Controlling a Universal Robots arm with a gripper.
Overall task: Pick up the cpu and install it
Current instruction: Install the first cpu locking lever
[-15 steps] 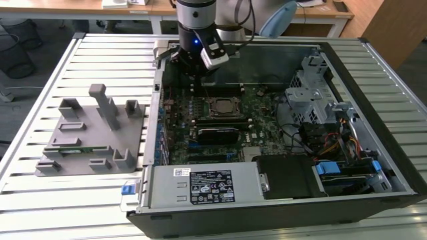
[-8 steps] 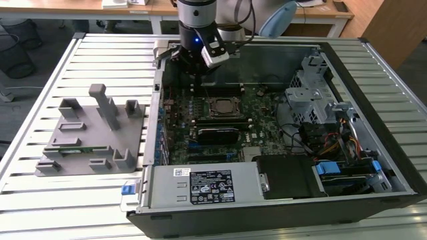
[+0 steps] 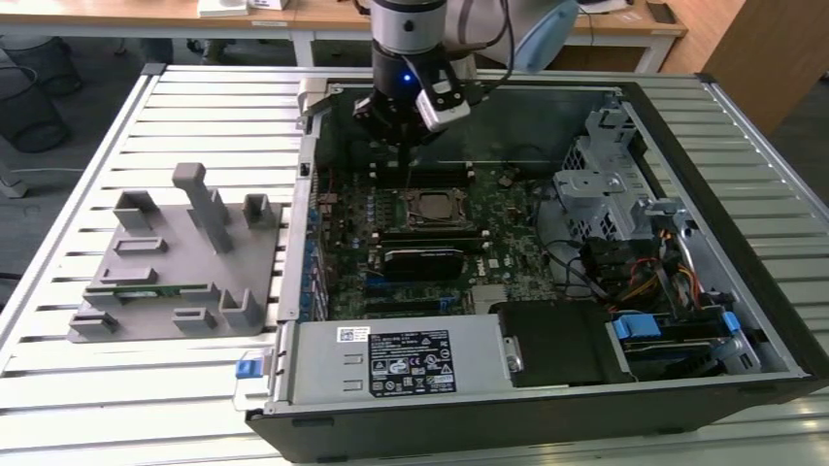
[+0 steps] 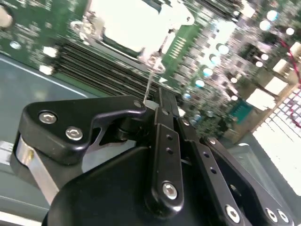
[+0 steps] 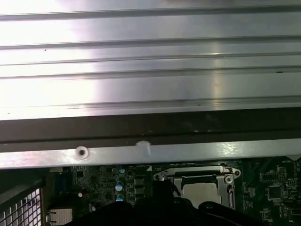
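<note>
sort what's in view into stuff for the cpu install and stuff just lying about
For the job:
cpu, sitting in the socket
motherboard
gripper, above the board

Just lying about:
grey fixture, on the exterior view's left
green memory stick in it
power supply
drive cage

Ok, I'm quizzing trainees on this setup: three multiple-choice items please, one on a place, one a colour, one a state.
1. Colour of the fixture beside the computer case? A red; B grey; C yellow.
2. Where is the cpu? A on the fixture; B in the motherboard socket; C on the floor.
3. The computer case is: A open; B shut; C upside down.
Key: 1 B, plain grey; 2 B, its silvery top sits inside the socket frame; 3 A, the motherboard lies exposed.
</note>
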